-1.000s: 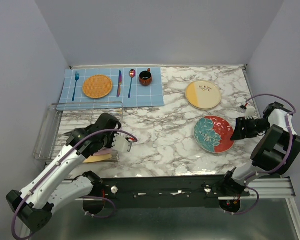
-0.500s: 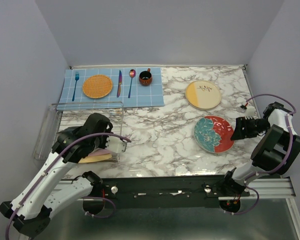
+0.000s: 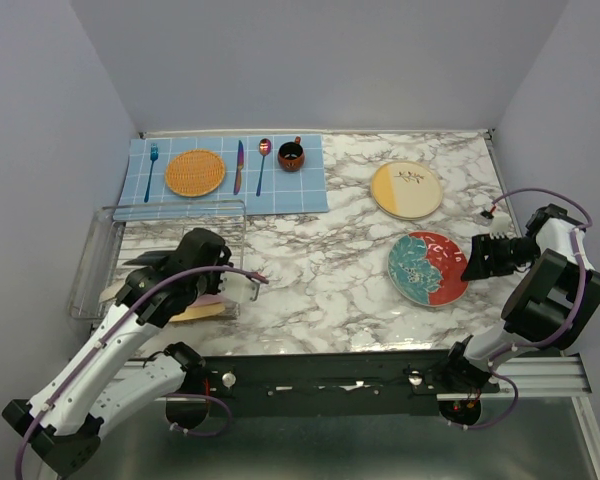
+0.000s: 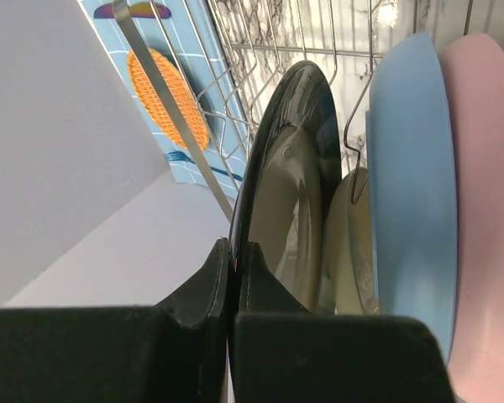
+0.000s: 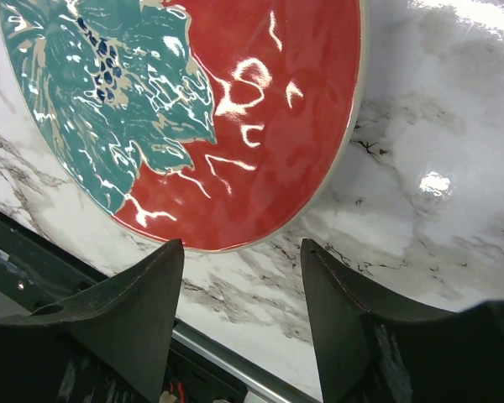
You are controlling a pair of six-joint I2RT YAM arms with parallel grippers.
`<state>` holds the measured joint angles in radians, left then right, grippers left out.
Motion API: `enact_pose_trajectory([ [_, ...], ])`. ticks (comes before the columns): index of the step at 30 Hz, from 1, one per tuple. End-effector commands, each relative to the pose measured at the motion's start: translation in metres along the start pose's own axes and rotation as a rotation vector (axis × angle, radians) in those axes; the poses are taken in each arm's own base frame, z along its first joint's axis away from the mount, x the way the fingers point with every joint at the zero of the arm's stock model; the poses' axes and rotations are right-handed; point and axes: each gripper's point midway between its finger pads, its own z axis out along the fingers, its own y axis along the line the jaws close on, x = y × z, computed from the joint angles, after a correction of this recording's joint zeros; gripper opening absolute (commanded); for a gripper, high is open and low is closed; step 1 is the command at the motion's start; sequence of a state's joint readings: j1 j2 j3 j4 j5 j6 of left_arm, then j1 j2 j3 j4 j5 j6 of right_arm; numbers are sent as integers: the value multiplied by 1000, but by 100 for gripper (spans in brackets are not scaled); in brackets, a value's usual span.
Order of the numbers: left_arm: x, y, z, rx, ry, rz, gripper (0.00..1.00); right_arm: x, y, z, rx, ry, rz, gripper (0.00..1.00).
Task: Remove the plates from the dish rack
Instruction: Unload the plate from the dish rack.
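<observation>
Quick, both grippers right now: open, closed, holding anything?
Left gripper: closed on the rim of the black-rimmed plate.
Right gripper: open, empty, above the teal-and-red plate edge.

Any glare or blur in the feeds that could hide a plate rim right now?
Right wrist: bright glare streaks across the teal-and-red plate, but its rim is readable. Left wrist: the near fingers are dark and soft, and the black-rimmed plate is glossy with reflections. Top external: even light, sharp.

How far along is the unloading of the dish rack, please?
Done: the cream-and-yellow plate and teal-and-red plate lie flat on the table. In hand: the left gripper pinches the black-rimmed plate inside the dish rack. Left: at least the blue plate and pink plate.
</observation>
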<state>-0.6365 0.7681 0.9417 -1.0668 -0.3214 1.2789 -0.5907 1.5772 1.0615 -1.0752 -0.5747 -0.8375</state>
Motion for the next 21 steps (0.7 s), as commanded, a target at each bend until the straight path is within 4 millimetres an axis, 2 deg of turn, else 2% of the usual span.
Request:
enact_pose_trajectory([
  [1,3,78,-31,-291,3,-87,0,1,4,3,-17,-15,3,66],
  [6,4,102,-50,-369,-15,-136,0,2,6,6,-33,-14,13,66],
  [16,6,126,-74,-447,-42,-176,0,-4,11,1,-42,-37,6,66],
  [20,-1,137,-87,-456,-105,-230,0,-18,28,-13,-93,-82,-1,66],
  [21,-5,143,-99,-465,-153,-248,0,-22,32,-17,-101,-95,-8,67],
])
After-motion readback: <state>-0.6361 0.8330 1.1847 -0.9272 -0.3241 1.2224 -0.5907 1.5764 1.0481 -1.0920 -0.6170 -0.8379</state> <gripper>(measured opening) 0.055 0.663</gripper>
